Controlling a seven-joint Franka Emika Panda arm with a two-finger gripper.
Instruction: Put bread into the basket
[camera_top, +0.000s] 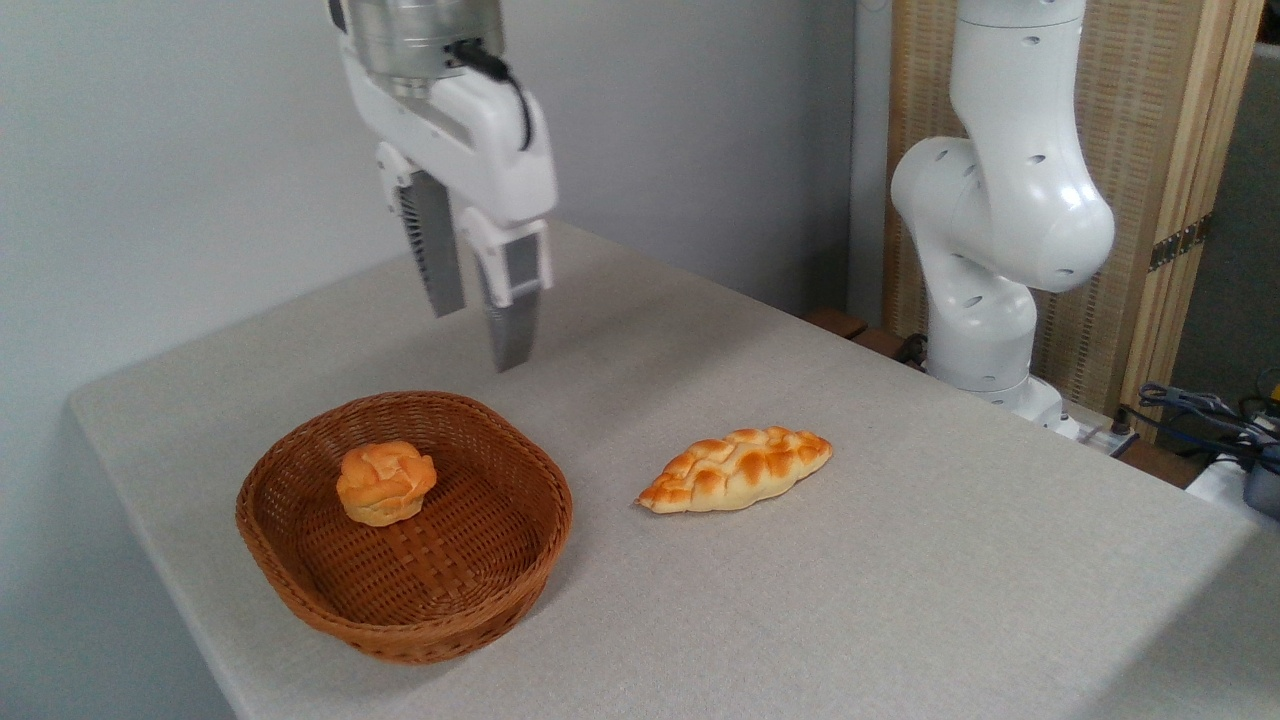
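Basket (300, 590) holds a round bun (385, 483), braided loaf (735, 468) lies on counter (900, 600) just beside it; end effector (480, 335), spread and empty above, should straddle loaf's narrow width.

basket (300, 590): woven wicker | table (900, 560): matt cloth | braided bread (735, 468): glossy crust

Looks like a robotics lab / test setup, not a home. A white Franka arm (1000, 200) is bolted down just past the bench's far right edge. The bench (900, 560) has a plain grey cloth cover, with bare grey wall behind. Loose cables (1200, 410) and equipment sit off the right corner, by a woven panel screen (1190, 150).
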